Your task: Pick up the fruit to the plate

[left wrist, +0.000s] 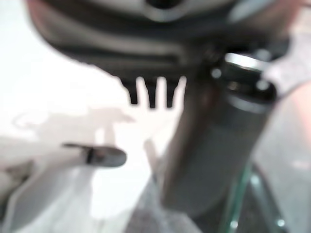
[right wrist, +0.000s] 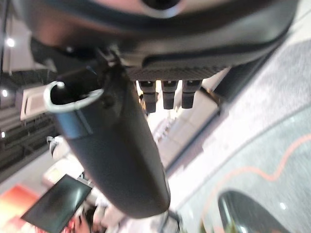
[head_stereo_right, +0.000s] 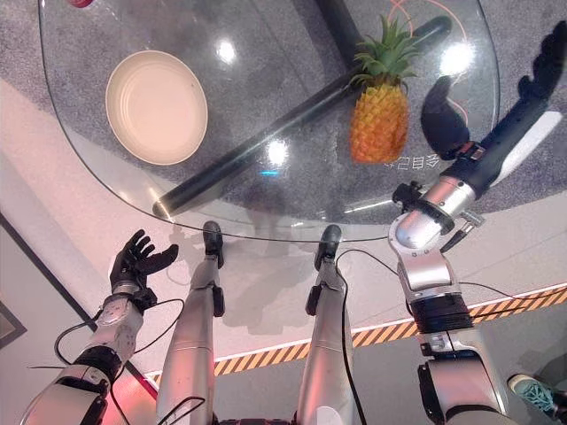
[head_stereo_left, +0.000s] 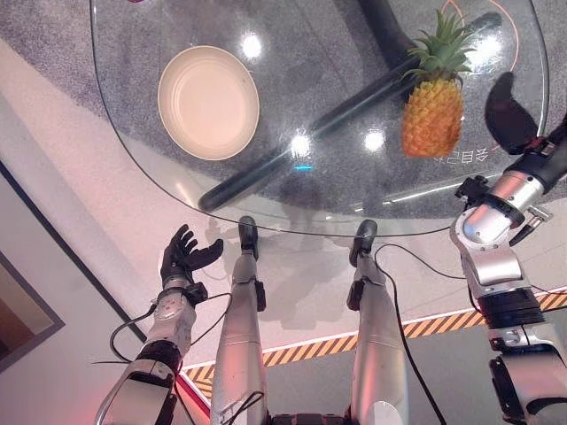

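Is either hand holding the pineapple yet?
No. The pineapple lies free on the glass table; left hand and right hand hold nothing.

A pineapple (head_stereo_right: 379, 113) lies on its side on the glass table (head_stereo_right: 266, 208), well apart from the cream plate (head_stereo_right: 157, 106); the right hand (head_stereo_right: 542, 66) hovers beyond it, seemingly open.

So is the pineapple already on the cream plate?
No, the orange pineapple lies on the glass table well apart from the round cream plate.

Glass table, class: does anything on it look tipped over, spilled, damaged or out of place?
Nothing stands out. The pineapple lies on the glass table, apart from the empty plate. No spill or damage shows. The right hand is raised beside the pineapple.
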